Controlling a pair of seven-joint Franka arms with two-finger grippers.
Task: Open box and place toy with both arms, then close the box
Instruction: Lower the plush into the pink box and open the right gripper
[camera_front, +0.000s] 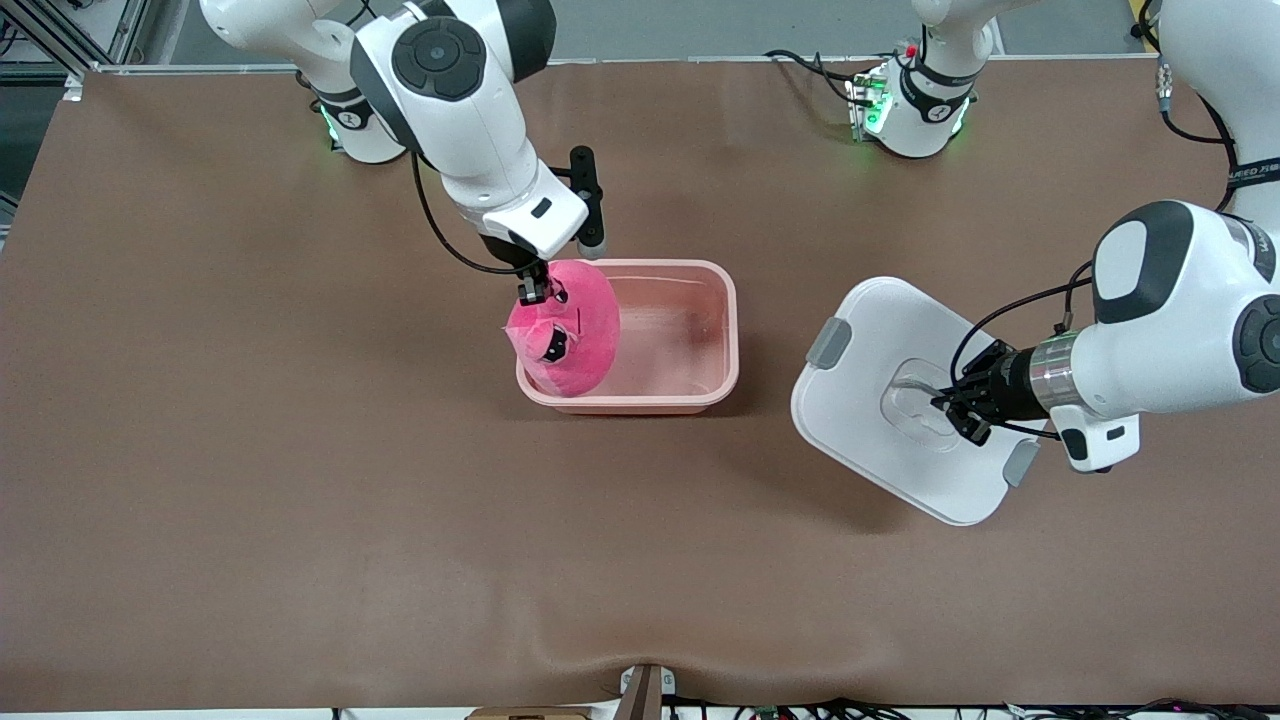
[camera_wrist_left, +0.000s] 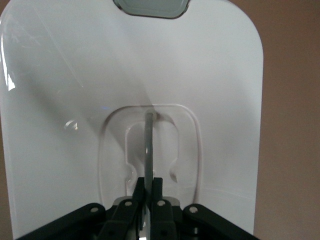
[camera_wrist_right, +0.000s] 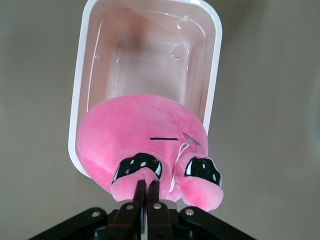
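Nearest me, my left end effector (camera_front: 958, 410) pinches the lid (camera_front: 905, 400) beside the box (camera_front: 700, 390); my right end effector (camera_front: 534, 288) grips the toy (camera_front: 570, 335) over the box.

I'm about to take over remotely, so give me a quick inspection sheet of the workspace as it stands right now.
Surface: brown table mat, a slight ripple at its edge nearest the front camera.
Box: pink tub, open, inside bare.
Toy: pink plush over the tub's end toward the right arm, not yet inside.
Lid: white, off the box, tilted, held over the table toward the left arm's end.
Clutter: nothing seen.
Right gripper: shut on the toy.
Left gripper: shut on the lid's clear handle.
Cables: black leads along both arms.
Surroundings: arm bases with green lights.
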